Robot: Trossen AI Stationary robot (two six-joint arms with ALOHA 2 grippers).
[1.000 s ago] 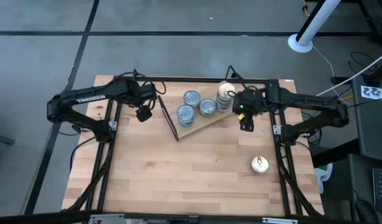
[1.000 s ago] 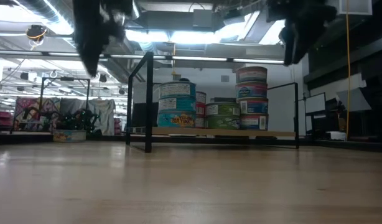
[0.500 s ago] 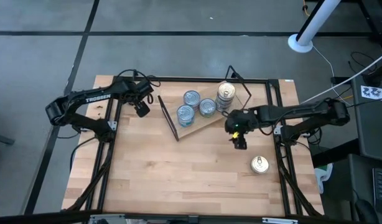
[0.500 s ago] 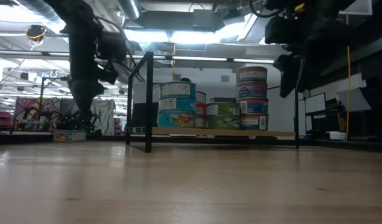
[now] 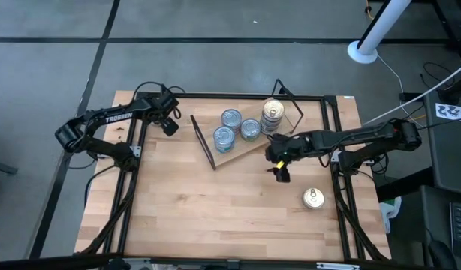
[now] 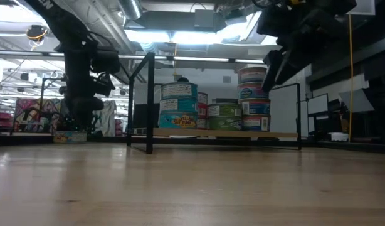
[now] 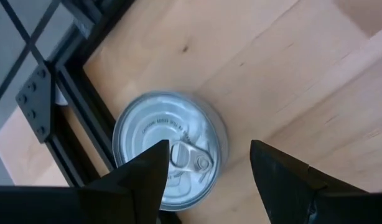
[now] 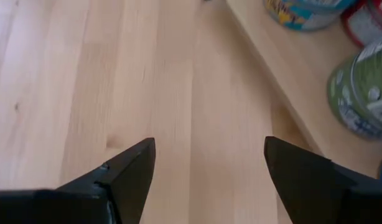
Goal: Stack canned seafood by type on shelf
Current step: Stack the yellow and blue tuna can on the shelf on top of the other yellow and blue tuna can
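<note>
The shelf (image 5: 245, 150) is a light plank on black wire legs at the table's far middle. It bears several tins (image 5: 231, 118), blue-, red- and green-labelled with silvery tops, and a taller stack (image 5: 272, 112) at its right end; the low view shows them too (image 6: 177, 105). One gold-topped tin (image 5: 314, 198) rests on the table at the near right. One silvery pull-ring tin (image 7: 169, 146) rests on the table by the far left frame. My left gripper (image 7: 206, 158) hovers open above it, its fingers clear of the tin. My right gripper (image 5: 281, 172) is open and empty, just in front of the shelf's right end.
Black frame rails (image 5: 137, 142) run along the table's left and right sides (image 5: 337, 157). The left tin lies close to the left frame's corner (image 7: 73, 118). Bare tabletop (image 5: 230, 217) spreads across the near half.
My right gripper has gone from beside the shelf's right stack toward the table's near edge and a little left, staying open. My left gripper has gone toward the far left corner and down over the silvery tin.
</note>
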